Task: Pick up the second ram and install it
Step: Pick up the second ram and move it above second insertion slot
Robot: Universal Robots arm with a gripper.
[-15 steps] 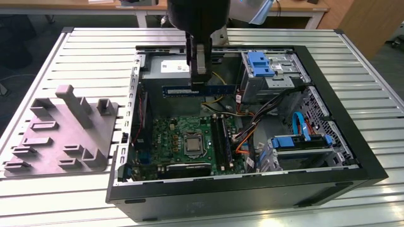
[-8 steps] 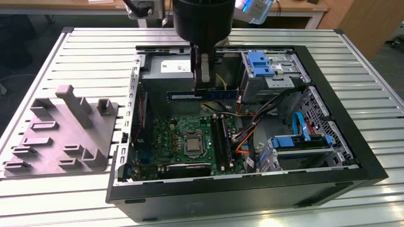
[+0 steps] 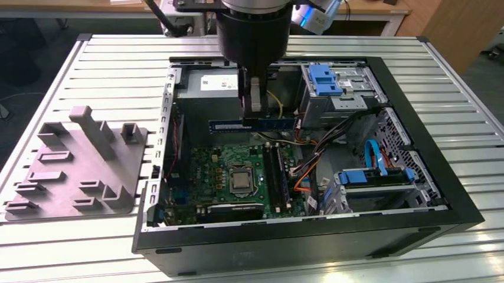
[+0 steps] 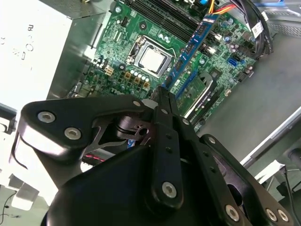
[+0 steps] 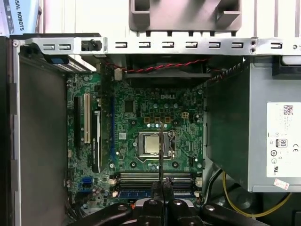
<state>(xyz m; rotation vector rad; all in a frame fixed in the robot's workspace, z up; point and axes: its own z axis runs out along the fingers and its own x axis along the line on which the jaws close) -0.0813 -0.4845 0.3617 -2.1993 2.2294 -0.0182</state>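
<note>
Slatted metal table: carries all items.

Black computer case: lies on its side, open face up, middle of the table.

Grey power supply: fixed in the case corner at the far side in the exterior view, towards that view's left.

Green motherboard: flat on the case floor, beside the power supply. A silver processor socket sits near its centre, with long dark memory slots just beside it.

Grey plastic block: has slots and upright tabs, and stands on the table outside the case, on the exterior view's left, apart from it.

Gripper: comes down from above into the open case. The fingers are drawn narrow and pinch the memory stick near its middle.

Memory stick: blue-green and level, long axis across the exterior view. It is held in the air near the power supply's edge, clear of the motherboard and not seated in a slot. The second wrist view shows it reaching out from the fingertips above the board.
</note>
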